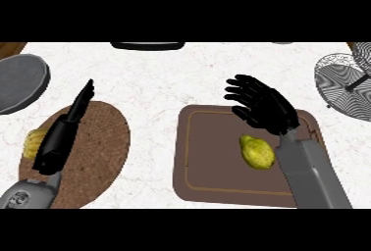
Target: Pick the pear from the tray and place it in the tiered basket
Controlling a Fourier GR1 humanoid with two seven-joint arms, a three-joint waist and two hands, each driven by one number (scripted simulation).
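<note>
Right hand (264, 105) with fingers spread wide, over brown tray (210, 181); pear (256, 151) lying just below it. Left hand (64, 128) straight, at left.

I have one view only, from my head, looking steeply down onto the white tabletop (181, 78). My two forearms enter from the lower edge, left at the left, right at the right, so nothing is mirrored. The view sits close: the brown tray (210, 181) fills the lower right, and the tiered basket (348, 83) is cut off at the right edge.
</note>
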